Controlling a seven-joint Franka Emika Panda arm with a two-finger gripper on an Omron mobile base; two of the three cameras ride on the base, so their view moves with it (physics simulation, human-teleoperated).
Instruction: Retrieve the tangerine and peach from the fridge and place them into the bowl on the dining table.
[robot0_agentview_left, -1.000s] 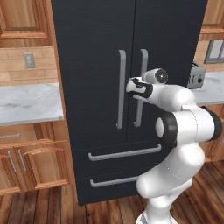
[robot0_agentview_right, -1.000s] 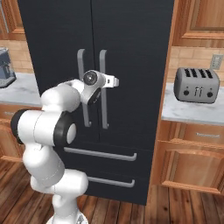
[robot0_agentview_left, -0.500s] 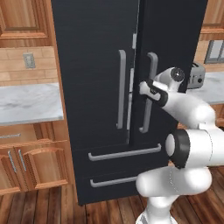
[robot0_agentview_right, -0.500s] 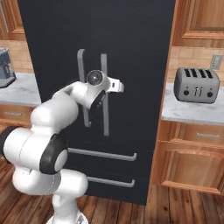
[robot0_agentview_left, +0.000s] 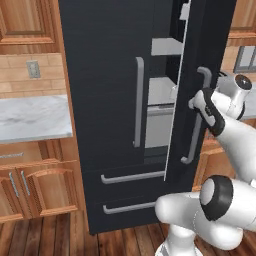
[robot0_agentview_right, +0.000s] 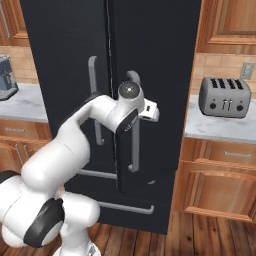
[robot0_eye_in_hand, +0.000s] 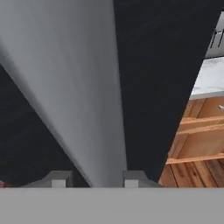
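Fridge (robot0_agentview_left: 110, 100), tall, black, double-door, fills the middle of the left base view. Its right door (robot0_agentview_left: 205, 60) stands partly open; the left door is shut flat. Through the gap, centre frame: light grey shelves (robot0_agentview_left: 161, 90) inside. Two grey drawer pulls cross the lower part. Long grey bar handle (robot0_agentview_left: 192, 135) of the right door runs down at right of centre. Gripper (robot0_agentview_left: 194, 103) sits at that bar, upper right of centre, white arm coming in from the lower right. White-grey marble wall counter (robot0_agentview_left: 30, 117) at left over brown wooden cabinets (robot0_agentview_left: 35, 185).

Right base view: fridge in the upper left and centre, open door's edge (robot0_agentview_right: 120, 150) turned toward the camera at centre. Arm rises from the lower left; its round wrist covers the upper part of the bar handle (robot0_agentview_right: 134, 145). Gripper (robot0_agentview_right: 150, 111) just right of centre against the door. Silver four-slot toaster (robot0_agentview_right: 225, 97) on the counter at right. Dark coffee machine (robot0_agentview_right: 6, 75) at the left edge.

Hand view: grey bar handle (robot0_eye_in_hand: 74, 87) runs from upper left down to bottom centre, very close. Two grey fingertips (robot0_eye_in_hand: 59, 178) stand at the bottom on either side of it, gripper (robot0_eye_in_hand: 96, 179) clamped onto the bar. Black door face (robot0_eye_in_hand: 166, 65) behind; wooden cabinet fronts and floor at lower right.
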